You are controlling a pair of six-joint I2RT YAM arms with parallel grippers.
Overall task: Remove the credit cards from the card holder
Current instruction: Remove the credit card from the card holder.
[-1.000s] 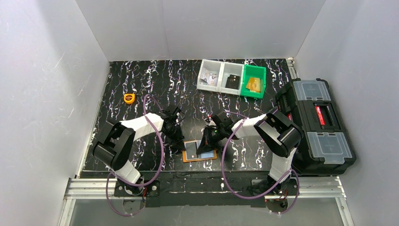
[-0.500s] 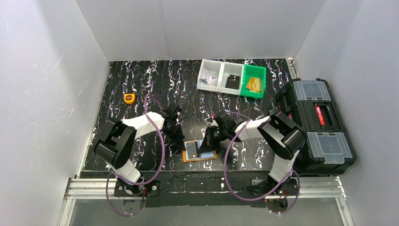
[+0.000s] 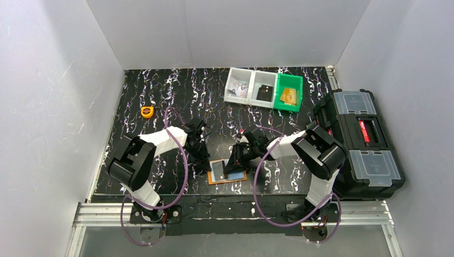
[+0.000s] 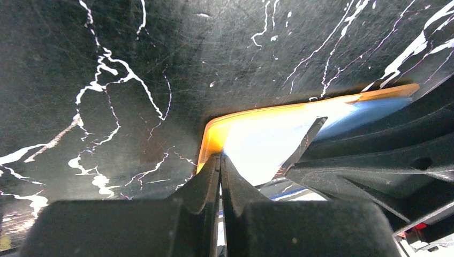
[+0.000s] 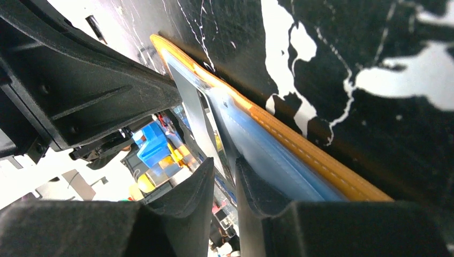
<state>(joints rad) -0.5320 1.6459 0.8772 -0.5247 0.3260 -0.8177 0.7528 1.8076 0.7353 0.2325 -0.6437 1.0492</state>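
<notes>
The orange card holder (image 3: 239,177) lies open near the table's front edge, with a pale credit card (image 3: 218,170) in its left half. My left gripper (image 3: 206,164) is shut, its tips (image 4: 220,156) pressing on the holder's orange left edge (image 4: 210,136), beside the whitish card (image 4: 257,144). My right gripper (image 3: 231,167) stands over the holder's middle. Its jaws (image 5: 225,167) are a narrow gap apart, with the edge of a grey card (image 5: 195,112) running between them. A pale blue pocket (image 5: 267,155) and the orange rim (image 5: 305,155) lie beside them.
A yellow-orange tape measure (image 3: 146,111) lies at the back left. Three small bins (image 3: 263,85), two grey and one green, stand at the back and hold small items. A black toolbox (image 3: 360,142) fills the right side. White walls enclose the table.
My right gripper has shifted slightly left over the card holder. The left gripper and the holder have stayed put.
</notes>
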